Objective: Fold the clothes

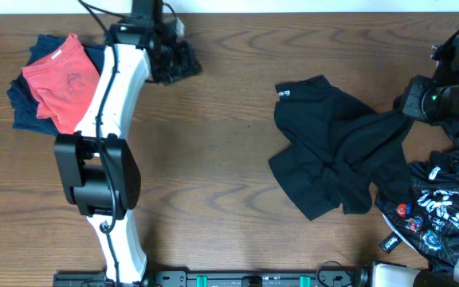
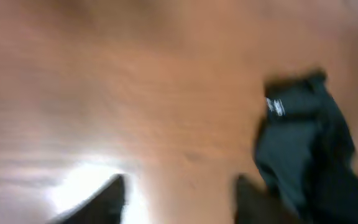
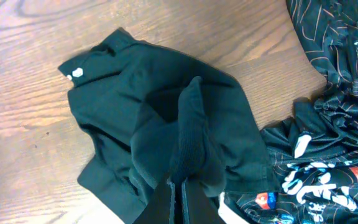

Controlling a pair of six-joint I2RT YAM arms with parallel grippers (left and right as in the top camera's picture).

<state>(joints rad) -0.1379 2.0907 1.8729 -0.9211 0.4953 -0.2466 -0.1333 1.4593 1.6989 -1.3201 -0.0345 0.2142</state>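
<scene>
Black garment (image 1: 333, 151) noted crumpled near the right edge of the table (image 1: 229, 119), with its logo corner toward the far edge. A raised ridge of it is pinched by the right gripper (image 3: 180, 190), jaws closed tight. Printed dark garment (image 1: 437, 211) is bunched in the near right corner, touching it. Left gripper (image 2: 179, 185) is blurred, its fingers apart with nothing between. Red and navy pile (image 1: 54, 84) is recorded at the far left corner. Wood is exposed across the middle, between left arm (image 1: 110, 119) and black garment.
</scene>
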